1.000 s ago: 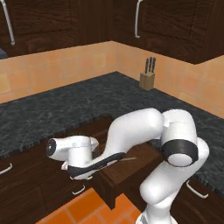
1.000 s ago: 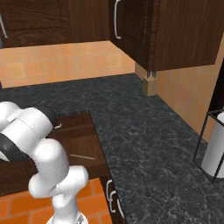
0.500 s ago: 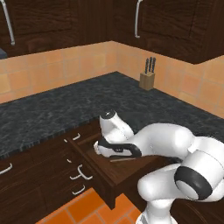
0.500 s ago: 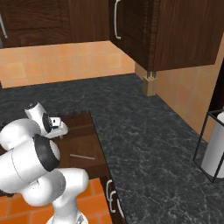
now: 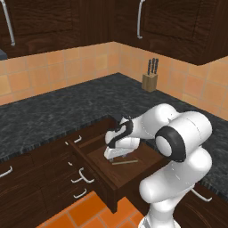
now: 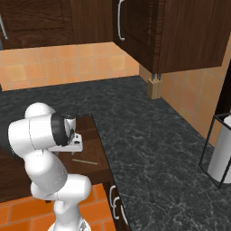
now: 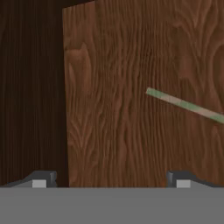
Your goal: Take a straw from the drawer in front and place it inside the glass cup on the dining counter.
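**A:** Dark wood cupboards, orange tile and a black speckled counter (image 5: 53, 111) make up this kitchen corner. Where is the thing we want?

**B:** The straw (image 5: 124, 162) lies flat on the floor of the pulled-out drawer (image 5: 95, 180), at the lower middle of the left base view. In the right base view it is the pale stick (image 6: 85, 162) at lower left, just off the arm's white body. In the hand view it runs slantwise at middle right, off the right edge (image 7: 183, 105).

**A:** And the claw?

**B:** The claw (image 5: 116, 154) hangs low inside the drawer, close to the straw but apart from it. Its jaws are spread wide with nothing between them; in the hand view the two tips (image 7: 40, 179) sit at the bottom corners over bare wood, and the straw lies above and to the right of that gap, not inside it.

**A:** So which step is this?

**B:** Reaching for the pick-up, I would say. The drawer is out and the straw is not yet held.

**A:** What does the next move need?

**B:** Shifting the claw toward the straw until the stick crosses the gap, likely turning the wrist so the jaws close across its thin width, then lowering nearly to the drawer floor. It is so thin it could easily roll or slip out. The cup and the carry come later. A knife block (image 5: 149, 81) stands far back on the counter, out of the way.
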Robot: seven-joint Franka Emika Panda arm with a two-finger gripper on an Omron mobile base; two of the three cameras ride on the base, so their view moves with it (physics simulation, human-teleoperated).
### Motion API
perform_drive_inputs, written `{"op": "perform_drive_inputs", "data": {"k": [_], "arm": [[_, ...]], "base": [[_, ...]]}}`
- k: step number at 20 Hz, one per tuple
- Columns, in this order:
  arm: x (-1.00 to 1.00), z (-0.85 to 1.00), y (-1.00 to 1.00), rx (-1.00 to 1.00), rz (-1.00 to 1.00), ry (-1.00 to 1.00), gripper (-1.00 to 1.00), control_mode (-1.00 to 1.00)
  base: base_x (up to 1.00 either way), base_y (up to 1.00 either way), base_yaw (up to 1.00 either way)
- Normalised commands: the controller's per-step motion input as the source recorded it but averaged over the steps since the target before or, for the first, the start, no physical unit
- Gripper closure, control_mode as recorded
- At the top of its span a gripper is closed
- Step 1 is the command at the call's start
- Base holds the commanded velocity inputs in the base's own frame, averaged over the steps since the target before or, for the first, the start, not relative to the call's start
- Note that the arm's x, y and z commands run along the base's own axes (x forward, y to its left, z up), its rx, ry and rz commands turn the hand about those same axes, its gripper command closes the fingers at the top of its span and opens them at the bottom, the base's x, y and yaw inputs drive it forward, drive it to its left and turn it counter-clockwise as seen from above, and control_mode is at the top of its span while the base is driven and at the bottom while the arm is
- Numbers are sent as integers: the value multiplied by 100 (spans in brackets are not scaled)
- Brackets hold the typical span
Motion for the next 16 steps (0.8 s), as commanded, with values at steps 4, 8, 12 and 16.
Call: {"op": "perform_drive_inputs", "data": {"k": [4, 8, 12, 16], "arm": [[2, -34, 38, 15, 5, 14, -100, -100], [0, -28, 48, 10, 3, 6, -100, -100], [0, -28, 49, 7, 1, 5, -100, -100], [0, -29, 53, 7, 1, 8, -100, -100]], "base": [[0, 0, 0], [0, 0, 0], [0, 0, 0], [0, 0, 0]]}}
